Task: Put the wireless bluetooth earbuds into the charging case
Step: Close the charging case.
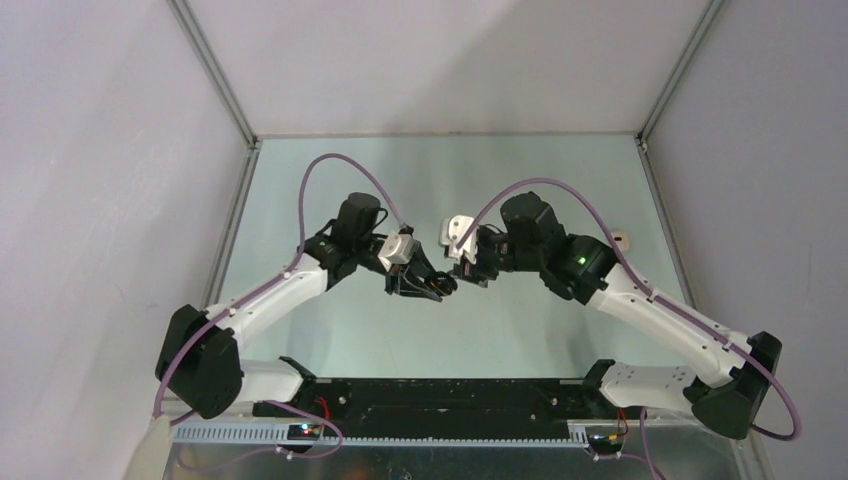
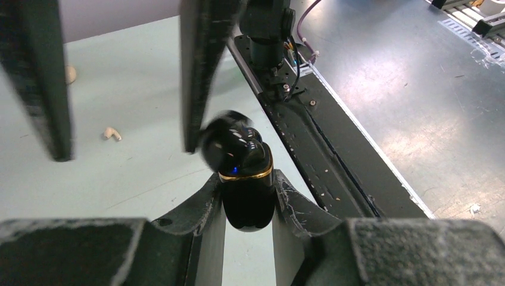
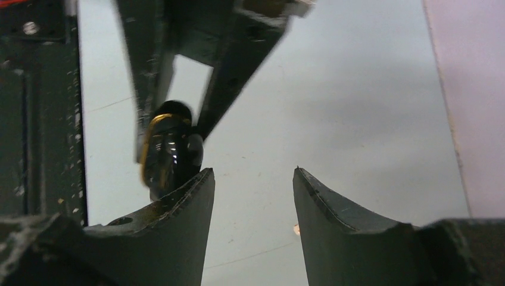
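My left gripper point(image 2: 245, 179) is shut on a glossy black charging case point(image 2: 247, 199) with a gold band, holding it upright above the table. The case's top point(image 2: 229, 134) is open and blurred, and I cannot tell what sits inside. My right gripper point(image 3: 253, 173) is open and empty. One of its fingers point(image 2: 199, 71) has its tip beside the case's top. The case also shows at the upper left of the right wrist view point(image 3: 164, 152). Two off-white scraps point(image 2: 111, 134) point(image 2: 70, 72) lie on the table. No black earbud shows clearly. In the top view the two grippers point(image 1: 440, 285) point(image 1: 468, 272) meet mid-table.
A small off-white object point(image 1: 622, 240) lies on the table at the right edge. A tiny pale speck point(image 3: 296, 228) lies by my right finger. The black base rail point(image 2: 321, 149) runs along the near edge. Grey walls enclose the table point(image 1: 400, 160).
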